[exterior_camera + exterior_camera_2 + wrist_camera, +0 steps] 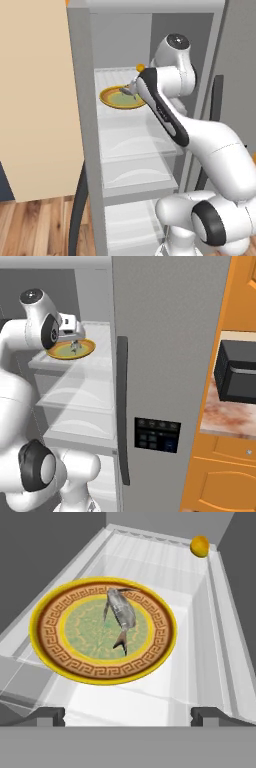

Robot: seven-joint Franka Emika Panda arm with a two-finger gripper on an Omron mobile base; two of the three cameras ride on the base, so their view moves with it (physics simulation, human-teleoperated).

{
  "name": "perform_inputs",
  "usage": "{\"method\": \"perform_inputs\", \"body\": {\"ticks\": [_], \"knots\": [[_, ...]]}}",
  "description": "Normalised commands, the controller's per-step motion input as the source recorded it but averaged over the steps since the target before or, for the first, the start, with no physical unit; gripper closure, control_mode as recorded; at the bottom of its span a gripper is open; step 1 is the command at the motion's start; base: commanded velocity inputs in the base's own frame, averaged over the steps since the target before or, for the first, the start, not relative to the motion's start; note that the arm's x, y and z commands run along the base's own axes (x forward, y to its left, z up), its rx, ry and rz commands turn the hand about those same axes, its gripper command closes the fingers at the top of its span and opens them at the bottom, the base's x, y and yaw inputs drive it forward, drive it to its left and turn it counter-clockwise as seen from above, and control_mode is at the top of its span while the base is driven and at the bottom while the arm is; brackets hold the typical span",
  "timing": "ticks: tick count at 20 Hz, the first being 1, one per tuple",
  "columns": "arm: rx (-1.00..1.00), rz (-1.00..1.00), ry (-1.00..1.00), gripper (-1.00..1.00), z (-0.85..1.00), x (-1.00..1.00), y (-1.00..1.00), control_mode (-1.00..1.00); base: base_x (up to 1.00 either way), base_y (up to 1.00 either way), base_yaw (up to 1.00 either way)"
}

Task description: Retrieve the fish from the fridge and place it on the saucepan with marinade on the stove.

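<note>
Fridge [85,125] left door was open, arm reached inside at the upper shelf [120,80] level. The right door with its dark bar handle [122,406] was shut, control panel [156,434] on its front.

Fish [120,614] lay on the plate [55,637], roughly centered, head toward the back of the shelf and tail toward the camera in the hand view. It was slim, grey-silver and much smaller than the plate. Plate sat on the white shelf toward its left side, yellow rim with a brown key-pattern band and green center.

Gripper [128,714] was wide open, both fingertips [50,716] visible at the bottom of the hand view, one at each side. It sat in front of the plate's near edge, apart from the fish, holding nothing. In the left base view the hand was over the plate's right edge [132,90]; in the right base view the hand [70,331] hung just above the plate [85,348], with the fish [76,347] as a small grey shape under it.

Small orange ball [199,546] sat at the back right corner of the same shelf, well apart from the plate.

Lower shelves and drawers [135,150] sat below. Black microwave [235,373] stood on a counter [220,416] right of the fridge, between orange cabinets [220,481]. Beige panel [35,100] and wood floor [40,225] were left of the fridge.
</note>
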Motion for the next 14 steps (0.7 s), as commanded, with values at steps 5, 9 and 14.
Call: {"method": "perform_inputs", "body": {"ticks": [5,9,14], "knots": [[-0.01,0.01,0.00,-1.00,-0.30,0.50,0.14,-1.00,0.00,0.00,0.00],[-0.01,0.01,0.00,-1.00,-0.21,0.41,0.22,-1.00,0.00,0.00,0.00],[0.00,0.00,0.00,-1.00,-0.07,0.47,0.20,-1.00,0.00,0.00,0.00]]}}
